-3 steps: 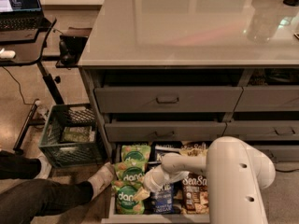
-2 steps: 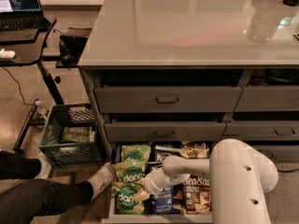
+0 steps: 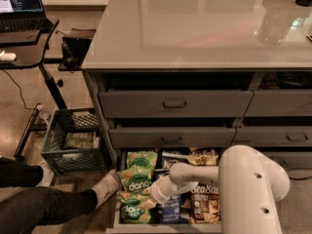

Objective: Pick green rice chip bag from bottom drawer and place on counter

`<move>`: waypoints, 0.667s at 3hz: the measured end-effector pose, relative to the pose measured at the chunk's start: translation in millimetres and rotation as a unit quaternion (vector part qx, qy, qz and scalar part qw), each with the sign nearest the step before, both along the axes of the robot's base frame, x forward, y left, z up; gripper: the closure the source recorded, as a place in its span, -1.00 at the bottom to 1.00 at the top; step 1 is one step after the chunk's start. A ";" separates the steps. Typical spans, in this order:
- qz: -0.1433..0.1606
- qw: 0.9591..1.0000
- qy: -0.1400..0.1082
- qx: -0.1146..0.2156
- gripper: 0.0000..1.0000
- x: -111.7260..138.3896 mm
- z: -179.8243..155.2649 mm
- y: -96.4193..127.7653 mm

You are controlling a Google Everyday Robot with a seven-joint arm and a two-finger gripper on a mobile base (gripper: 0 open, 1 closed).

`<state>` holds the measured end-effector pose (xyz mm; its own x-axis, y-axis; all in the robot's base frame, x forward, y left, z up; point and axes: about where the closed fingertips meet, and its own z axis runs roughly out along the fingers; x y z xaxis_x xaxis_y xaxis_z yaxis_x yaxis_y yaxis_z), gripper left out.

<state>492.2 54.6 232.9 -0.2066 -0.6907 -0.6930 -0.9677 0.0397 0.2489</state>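
Three green rice chip bags with white "dang" lettering lie in a column at the left of the open bottom drawer point(image 3: 116, 218): one at the back point(image 3: 142, 159), one in the middle point(image 3: 134, 183), one at the front point(image 3: 132, 210). My gripper point(image 3: 148, 202) reaches down from the white arm point(image 3: 248, 189) into the drawer, its tip over the front green bag, just right of the middle one. The glossy pale-grey counter point(image 3: 195, 28) spreads above the drawers.
Dark blue bags point(image 3: 170, 209) and a brown Sea Salt bag point(image 3: 204, 204) fill the rest of the drawer. Two shut grey drawers point(image 3: 174, 104) sit above. A crate point(image 3: 73, 140), a person's legs and shoe point(image 3: 105, 186), and a black desk with laptop point(image 3: 22, 9) stand left.
The white arm has shifted slightly right, and the gripper has closed at the green bags.
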 end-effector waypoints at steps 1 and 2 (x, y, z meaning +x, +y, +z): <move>0.000 1.000 0.001 0.022 1.00 -8.4 -1.3 0.6; 0.012 0.998 -0.021 0.053 1.00 -20.1 29.0 5.6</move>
<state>472.1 60.3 261.9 -0.1611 -0.6172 -0.7701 -0.9775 -0.0078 0.2107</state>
